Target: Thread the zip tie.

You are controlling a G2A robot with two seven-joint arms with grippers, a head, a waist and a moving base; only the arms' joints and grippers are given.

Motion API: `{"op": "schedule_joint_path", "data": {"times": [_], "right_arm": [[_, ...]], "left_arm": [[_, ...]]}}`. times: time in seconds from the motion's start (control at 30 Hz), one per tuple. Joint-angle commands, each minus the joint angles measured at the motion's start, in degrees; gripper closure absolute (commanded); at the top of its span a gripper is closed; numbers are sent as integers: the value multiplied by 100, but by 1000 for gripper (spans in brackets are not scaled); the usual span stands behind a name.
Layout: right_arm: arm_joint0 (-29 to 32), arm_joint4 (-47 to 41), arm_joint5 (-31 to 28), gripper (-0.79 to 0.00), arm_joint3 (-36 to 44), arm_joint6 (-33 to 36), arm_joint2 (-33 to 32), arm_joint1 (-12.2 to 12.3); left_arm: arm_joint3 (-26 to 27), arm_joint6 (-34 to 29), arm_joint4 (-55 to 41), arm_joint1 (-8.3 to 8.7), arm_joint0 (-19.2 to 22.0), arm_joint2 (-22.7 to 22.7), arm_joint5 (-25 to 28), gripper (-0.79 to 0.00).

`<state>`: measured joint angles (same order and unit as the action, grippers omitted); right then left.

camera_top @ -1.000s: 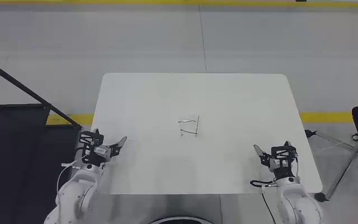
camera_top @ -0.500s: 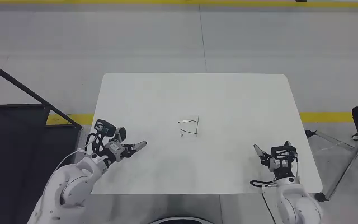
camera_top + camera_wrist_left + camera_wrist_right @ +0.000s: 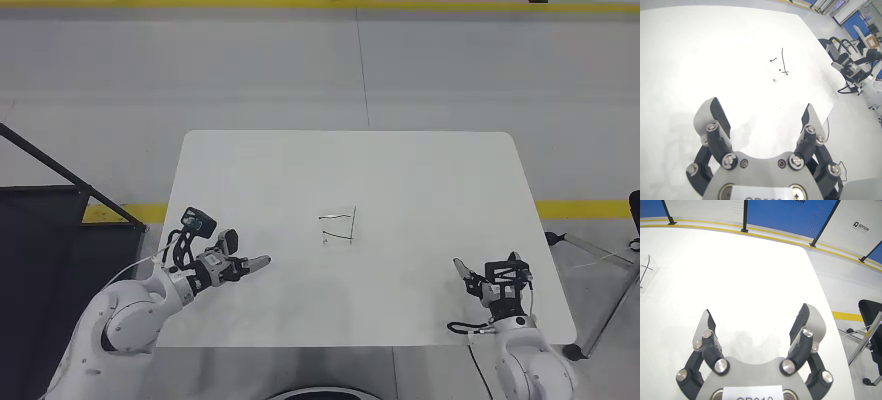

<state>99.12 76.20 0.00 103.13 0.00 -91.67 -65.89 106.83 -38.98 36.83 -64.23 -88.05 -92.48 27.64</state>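
The left end effector [image 3: 244,252] hangs over the near left part of the surface [image 3: 420,170], jaws spread wide with nothing between them. The right end effector [image 3: 488,268] sits over the near right corner, equally wide open and equally empty. Neither touches anything, and the left one is the closer of the two to the work.

Out from them, near the middle of the surface and well apart from both, lies the zip tie [image 3: 352,225]. From the right wrist it appears to rest in or on a clear holder [image 3: 654,273], though how it is seated there is too small to tell.

As a judgement, the threading has not begun. No end effector has hold of the tie, so the approach, the grasp of each end and the feeding of tail through head all seem left to do. Whether any part is already looped cannot be made out.

From above, its longest dark strand runs near-to-far, away from the robot, with shorter thin strands branching off toward the left arm's side. The left wrist shows that strand as one slim, nearly straight line [image 3: 783,60]; which end is head and which is tail cannot be told.
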Motion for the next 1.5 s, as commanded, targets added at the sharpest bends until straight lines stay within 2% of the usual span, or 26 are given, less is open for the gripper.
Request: {"op": "schedule_joint_path", "data": {"times": [0.0,0.13,0.3,0.6,1.0,1.1,1.47], "right_arm": [[0,0,0,-785,0,0,0,0],[0,0,0,-785,0,0,0,0],[0,0,0,-785,0,0,0,0],[0,0,0,-785,0,0,0,0],[0,0,0,-785,0,0,0,0],[0,0,0,-785,0,0,0,0],[0,0,0,-785,0,0,0,0]], "left_arm": [[-26,21,-147,-5,2,61,-15,-785],[-106,-156,-946,-25,273,259,-433,-785],[-390,-777,-2121,-47,902,574,-1048,-785],[-1087,-1183,-2648,-130,1927,1408,-2161,-785],[-1116,-1157,-2885,-121,1834,1313,-2170,-785],[-1248,-1094,-3160,-131,1930,1306,-2598,-785],[-2020,-946,-3205,-273,2820,2146,-3776,-785]]}}
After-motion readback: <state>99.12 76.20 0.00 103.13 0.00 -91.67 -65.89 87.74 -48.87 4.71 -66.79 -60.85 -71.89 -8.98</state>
